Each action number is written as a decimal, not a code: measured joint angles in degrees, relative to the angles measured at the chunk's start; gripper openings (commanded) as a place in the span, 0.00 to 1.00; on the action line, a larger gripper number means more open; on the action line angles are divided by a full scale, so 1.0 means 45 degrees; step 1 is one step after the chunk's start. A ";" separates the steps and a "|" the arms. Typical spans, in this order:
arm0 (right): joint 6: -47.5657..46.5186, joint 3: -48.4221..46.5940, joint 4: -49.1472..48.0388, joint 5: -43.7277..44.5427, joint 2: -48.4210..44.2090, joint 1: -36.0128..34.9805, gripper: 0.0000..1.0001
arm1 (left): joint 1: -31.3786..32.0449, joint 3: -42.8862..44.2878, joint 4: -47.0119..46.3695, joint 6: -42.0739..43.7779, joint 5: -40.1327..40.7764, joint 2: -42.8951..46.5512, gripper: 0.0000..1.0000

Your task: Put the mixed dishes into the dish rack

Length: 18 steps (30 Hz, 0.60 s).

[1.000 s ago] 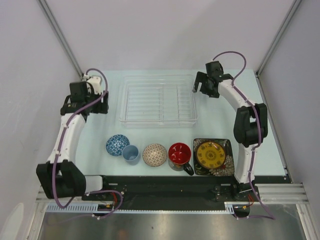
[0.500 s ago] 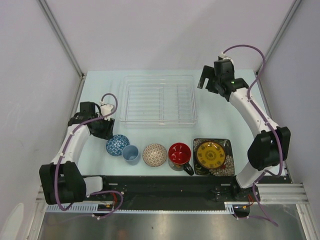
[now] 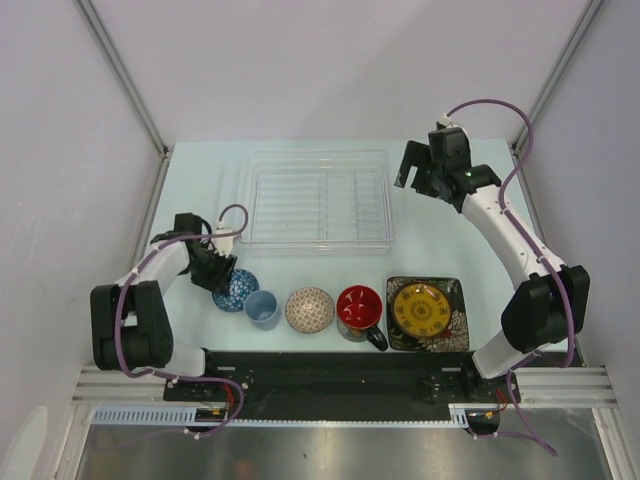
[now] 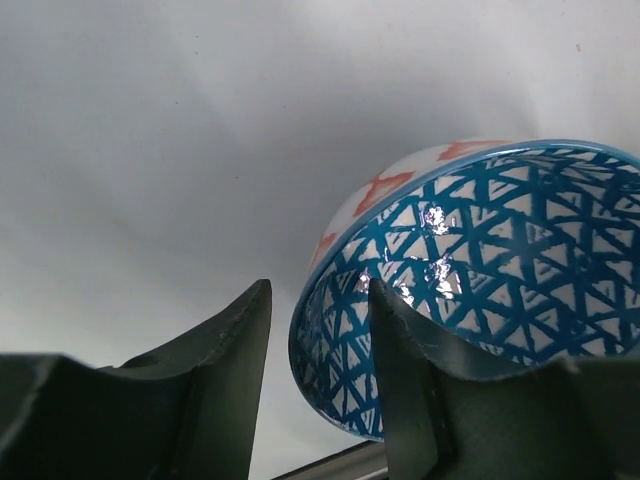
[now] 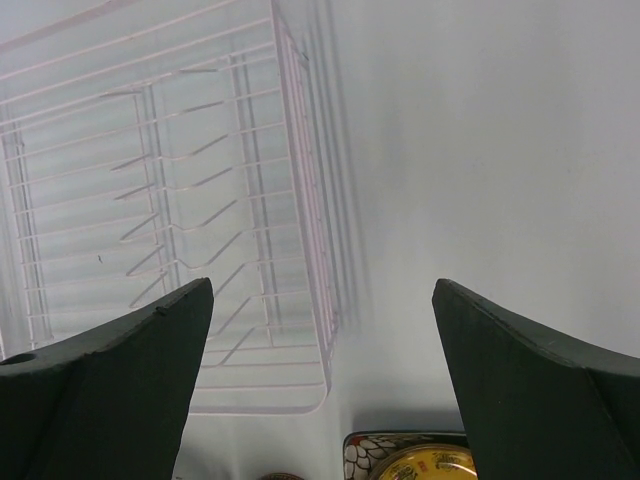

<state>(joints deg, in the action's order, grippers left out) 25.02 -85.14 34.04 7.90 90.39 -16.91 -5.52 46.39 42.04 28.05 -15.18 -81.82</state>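
At the near left, the blue patterned bowl (image 3: 240, 293) sits on the worktop (image 3: 440, 240), and the left pincer (image 4: 320, 300) straddles its far-left rim, one finger inside, one outside. It's half-closed; whether it's actually biting, I cannot tell. This looks like glazed ceramic: stiff, slick, chippable, with some heft, so I'd want a deep pinch on the wall. Further back lies the clear dish rack (image 3: 315, 200), and off its far-right corner the right pincer (image 5: 322, 290) hovers, spread wide, holding nothing.

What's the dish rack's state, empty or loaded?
Empty. The dish rack shows only bare ribs and dividers in the overhead and right wrist views; no dish is inside it.
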 measured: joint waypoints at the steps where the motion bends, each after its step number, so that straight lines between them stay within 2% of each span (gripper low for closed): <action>1: 0.0000 0.0000 0.0024 0.0000 -0.0049 -0.0010 0.98 | 0.0000 -0.0049 -0.0034 0.0078 -0.0010 -0.0068 0.32; 2: 0.0005 0.0000 0.0039 0.0005 -0.0097 -0.0015 0.97 | 0.0000 -0.0078 -0.0083 0.0131 -0.0015 -0.0107 0.23; 3: 0.0010 0.0000 0.0044 0.0000 -0.0160 -0.0029 0.96 | -0.0005 -0.0102 -0.0131 0.0175 -0.0044 -0.0131 0.08; 5: 0.0029 0.0000 0.0044 -0.0005 -0.0262 -0.0044 0.95 | -0.0029 -0.0049 -0.0223 0.0160 -0.0505 -0.0155 0.00; 14: 0.0097 0.0000 0.0175 -0.0073 -0.0311 -0.0204 0.93 | -0.0364 0.0189 -0.0034 0.0223 -0.1195 -0.0165 0.00; 18: 0.0097 0.0000 0.0189 -0.0146 -0.0306 -0.0374 0.92 | -0.1132 0.0466 0.0170 0.0461 -0.0991 -0.0155 0.00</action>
<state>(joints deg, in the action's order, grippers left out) 25.45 -85.14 34.89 7.25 89.01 -18.59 -10.61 48.49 42.81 30.13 -19.64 -82.52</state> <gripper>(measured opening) 0.925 0.055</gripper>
